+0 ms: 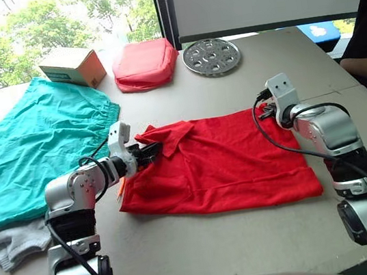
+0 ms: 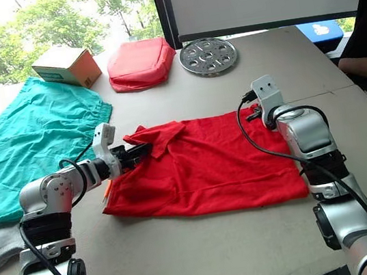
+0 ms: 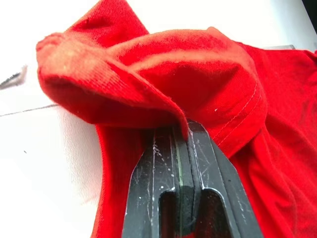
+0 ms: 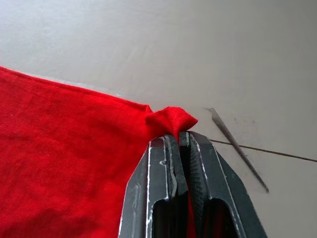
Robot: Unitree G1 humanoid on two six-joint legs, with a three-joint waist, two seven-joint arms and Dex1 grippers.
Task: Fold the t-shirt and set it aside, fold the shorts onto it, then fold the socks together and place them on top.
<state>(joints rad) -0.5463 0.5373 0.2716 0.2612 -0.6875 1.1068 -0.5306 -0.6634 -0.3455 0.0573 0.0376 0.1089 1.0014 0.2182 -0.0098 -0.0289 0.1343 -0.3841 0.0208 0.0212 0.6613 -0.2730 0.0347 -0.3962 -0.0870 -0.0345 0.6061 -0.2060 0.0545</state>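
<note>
Bare tabletop (image 1: 208,258) lies near the t-shirt (image 1: 229,165); shorts (image 1: 40,148) crowd the left, pouch (image 1: 145,64) and metal disc (image 1: 211,56) stand far.

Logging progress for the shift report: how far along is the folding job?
Early. The t-shirt lies partly folded, with the left gripper and right gripper each shut on a corner. The shorts lie spread out unfolded; the socks lie loose beside them. Nothing is stacked yet.

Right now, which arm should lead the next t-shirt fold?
Probably left. The left gripper is shut on the t-shirt sleeve, still low at the shirt's left edge; the right gripper pins the far corner.
</note>
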